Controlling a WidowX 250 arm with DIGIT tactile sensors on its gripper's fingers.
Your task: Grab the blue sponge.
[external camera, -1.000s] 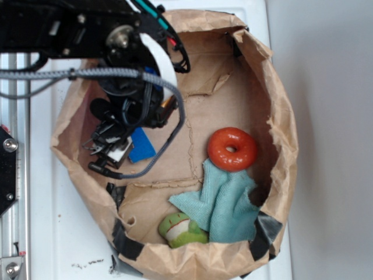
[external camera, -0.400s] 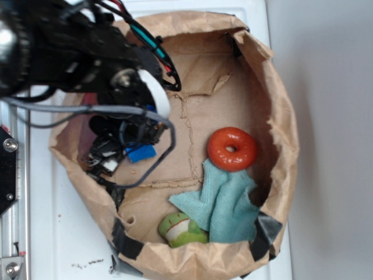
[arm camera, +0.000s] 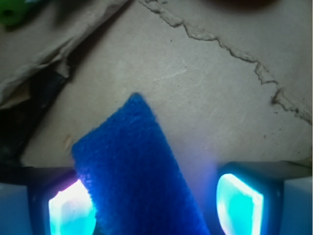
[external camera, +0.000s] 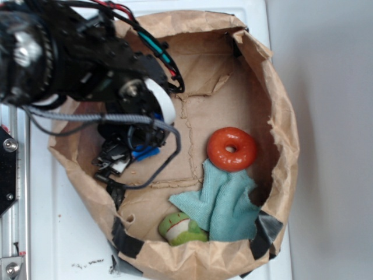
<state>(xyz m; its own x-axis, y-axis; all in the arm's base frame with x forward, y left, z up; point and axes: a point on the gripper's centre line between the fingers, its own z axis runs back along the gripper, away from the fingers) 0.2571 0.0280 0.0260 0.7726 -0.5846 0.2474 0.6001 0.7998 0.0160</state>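
The blue sponge [arm camera: 134, 171] is a fuzzy bright-blue strip lying flat on the brown paper floor. In the wrist view it runs up from between my two glowing pads [arm camera: 71, 210], against the left one and with a gap to the right one. My gripper [arm camera: 156, 203] stands open around it. From the exterior view only a small blue corner of the sponge [external camera: 145, 153] shows under the black arm, at the left of the paper bag [external camera: 280, 116]. The gripper [external camera: 118, 163] is low over it.
An orange ring [external camera: 232, 149] lies right of the middle. A pale teal cloth [external camera: 224, 204] spreads below it, and a green and white toy [external camera: 180, 228] sits at the bag's front wall. The bag's crumpled walls rise all around.
The arm has come down over the sponge and swung further across the bag's left side. Less of the sponge shows from outside than a second ago.
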